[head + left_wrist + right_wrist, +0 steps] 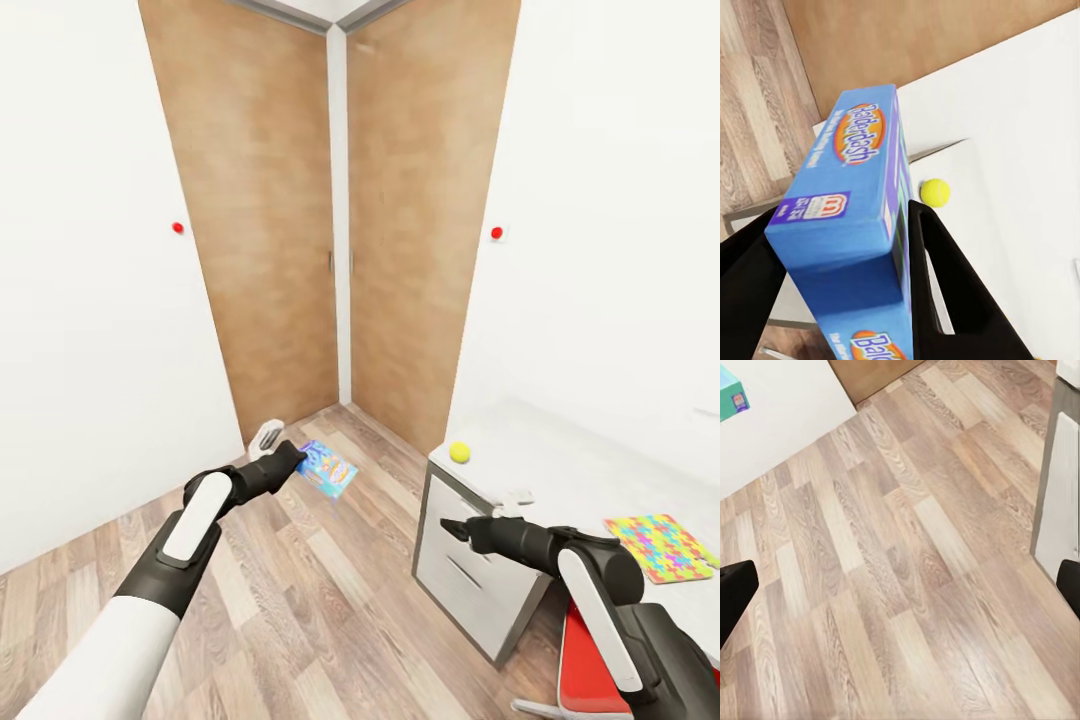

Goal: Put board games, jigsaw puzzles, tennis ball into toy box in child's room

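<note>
My left gripper point(287, 462) is shut on a blue board game box point(328, 469) and holds it in the air over the wood floor, left of the table point(560, 465). In the left wrist view the box point(851, 202) sits between the black fingers point(945, 277). The yellow-green tennis ball point(459, 452) point(934, 193) rests near the table's near-left corner. A colourful jigsaw puzzle point(665, 546) lies flat further right on the top. My right gripper point(448, 527) stands open in front of the drawers, with only floor between its fingertips point(735, 596). The toy box and the bed are out of view.
Two tall wooden wardrobe doors point(300, 220) fill the room's corner ahead. The table's white drawers point(465, 575) face the open plank floor point(330, 610). A red chair point(590, 665) stands beside my right arm. A small white object point(515, 497) lies on the tabletop.
</note>
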